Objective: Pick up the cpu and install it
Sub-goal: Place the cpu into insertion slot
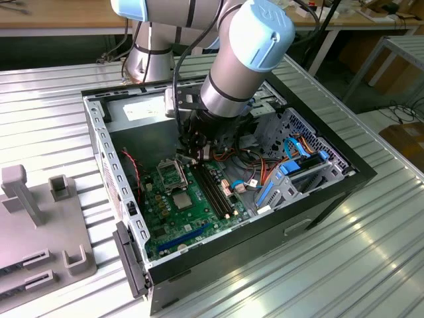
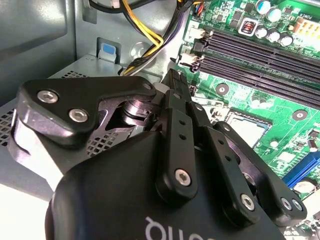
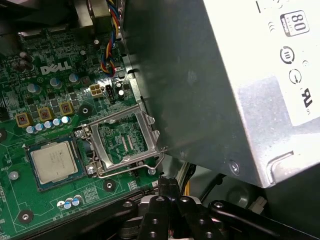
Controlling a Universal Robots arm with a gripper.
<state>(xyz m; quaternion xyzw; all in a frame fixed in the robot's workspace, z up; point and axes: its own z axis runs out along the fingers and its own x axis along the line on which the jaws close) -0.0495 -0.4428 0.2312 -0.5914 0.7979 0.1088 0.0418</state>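
Ribbed metal table (image 1: 371, 265) carries the open PC case (image 1: 331, 192) under the gripper (image 1: 192, 156), grey fixture block (image 1: 40, 232) well off to the side.

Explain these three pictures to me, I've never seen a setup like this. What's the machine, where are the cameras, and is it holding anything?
The machine is a robot arm with a gripper at its tip. It reaches down into an open computer case that stands on a ribbed metal table.

The exterior view looks on from off the arm. Both wrist views come from cameras riding on the arm, looking past the gripper at the green motherboard.

The cpu, the small silver square, lies flat on the board beside an opened metal frame, so the gripper is not carrying it. A grey fixture lies on the table at the exterior view's left.
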